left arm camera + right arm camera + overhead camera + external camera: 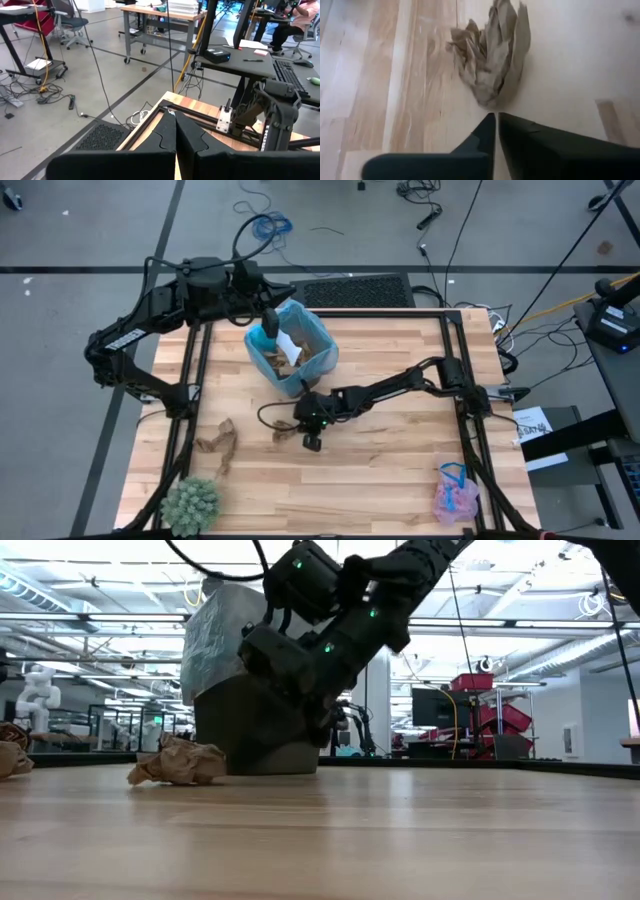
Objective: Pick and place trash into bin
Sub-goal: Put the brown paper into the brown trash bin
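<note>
My right gripper [496, 120] sits low over the table [400, 460] just in front of the bin [318, 345], jaws pressed together on nothing, tips just short of a brown paper wad [492, 60] lying on the wood beside the bin's base. My left gripper [175, 127] is parked at the bin's far-left rim, jaws together too and empty. Other trash I see: a second brown wad [217, 442] at the table's left, a pink mesh puff with blue string [455, 493] at the near right corner, scraps already in the bin; green spiky plant [191, 504] near left corner.
</note>
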Motion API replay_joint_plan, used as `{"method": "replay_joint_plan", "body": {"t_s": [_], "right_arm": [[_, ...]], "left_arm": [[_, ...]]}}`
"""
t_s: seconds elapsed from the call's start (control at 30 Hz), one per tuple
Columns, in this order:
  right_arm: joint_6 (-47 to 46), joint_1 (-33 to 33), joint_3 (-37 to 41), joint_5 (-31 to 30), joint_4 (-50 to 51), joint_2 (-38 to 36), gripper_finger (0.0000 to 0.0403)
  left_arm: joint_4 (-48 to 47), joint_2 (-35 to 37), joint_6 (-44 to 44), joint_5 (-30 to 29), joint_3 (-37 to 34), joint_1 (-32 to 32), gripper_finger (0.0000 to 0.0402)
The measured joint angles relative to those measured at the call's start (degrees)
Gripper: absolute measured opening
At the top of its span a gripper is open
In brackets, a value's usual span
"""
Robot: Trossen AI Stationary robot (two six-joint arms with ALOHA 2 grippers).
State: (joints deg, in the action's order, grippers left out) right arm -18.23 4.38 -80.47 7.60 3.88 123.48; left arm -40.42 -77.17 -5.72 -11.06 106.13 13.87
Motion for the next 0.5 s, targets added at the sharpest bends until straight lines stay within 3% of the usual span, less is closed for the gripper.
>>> {"method": "replay_joint_plan", "body": {"t_s": [0.27,0.4,0.5], "right_arm": [[2.87,0.26,0.02,0.02,9.3,-7.47,0.0006],[7.44,0.09,-0.03,-0.02,6.26,-9.82,0.0012],[12.06,-0.14,-0.04,-0.02,3.3,-9.42,0.0045]], "left_arm": [[-0.56,0.2,-0.02,0.01,0.0,0.0,0.0],[-4.11,0.42,-0.07,-1.87,0.04,-0.02,0.0],[-7.34,0.37,-0.07,-3.86,0.04,0.0,0.0]]}}
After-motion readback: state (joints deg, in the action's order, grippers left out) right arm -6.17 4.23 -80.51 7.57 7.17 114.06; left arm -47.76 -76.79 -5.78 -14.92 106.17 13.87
